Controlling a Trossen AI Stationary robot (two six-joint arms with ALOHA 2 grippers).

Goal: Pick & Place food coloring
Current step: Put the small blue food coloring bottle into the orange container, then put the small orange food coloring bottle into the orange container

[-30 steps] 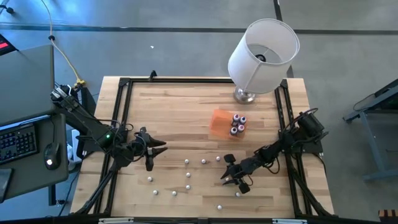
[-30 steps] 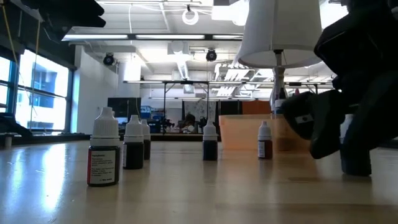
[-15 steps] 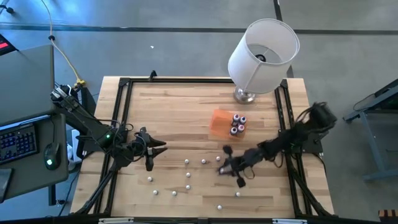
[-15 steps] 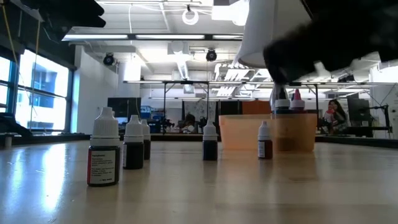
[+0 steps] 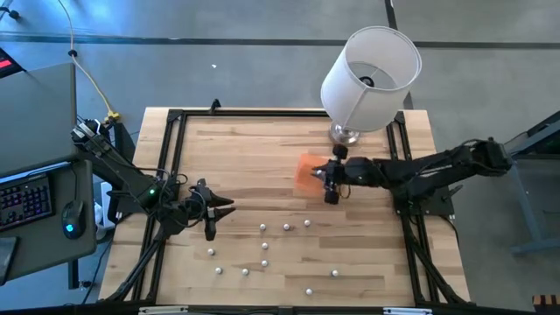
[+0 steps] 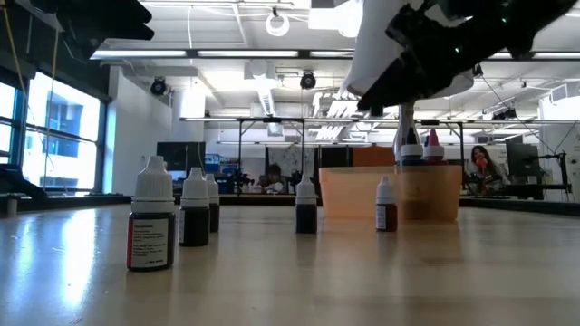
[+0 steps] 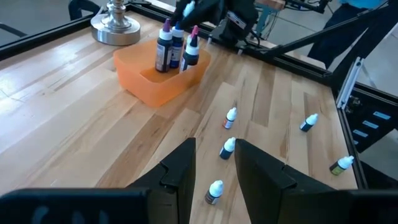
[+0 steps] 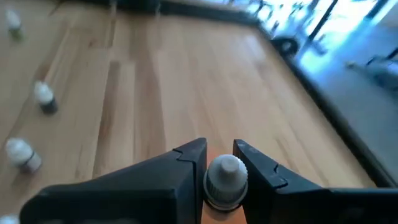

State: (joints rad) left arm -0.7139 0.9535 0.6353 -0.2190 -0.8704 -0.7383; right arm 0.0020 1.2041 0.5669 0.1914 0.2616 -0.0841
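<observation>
Several food coloring bottles [image 5: 265,247] with whitish caps stand upright, scattered on the near half of the wooden table; the low view shows them too [image 6: 152,226]. A few more bottles [image 7: 176,46] stand in the orange tray [image 5: 306,169]. My right gripper [image 5: 330,182] hovers at the tray's right side, shut on one bottle [image 8: 227,171]. My left gripper [image 5: 214,210] waits open at the table's left, nothing between its fingers [image 7: 180,168]. My right gripper pinches a small bottle between its two fingers, which stand either side of its whitish cap [image 8: 227,163]. The fingers hide the bottle's body. The bottle is lifted clear of the table, over the orange tray.
A table lamp with a white shade [image 5: 372,74] and a metal base [image 5: 344,134] stands just behind the tray at the far right. A black frame [image 5: 175,157] rims the table. The far left of the tabletop is bare wood.
My right gripper has risen from the near right part of the table and swung toward the far edge, ending at the orange tray's right side. The scattered bottles on the table have stayed where they were.
</observation>
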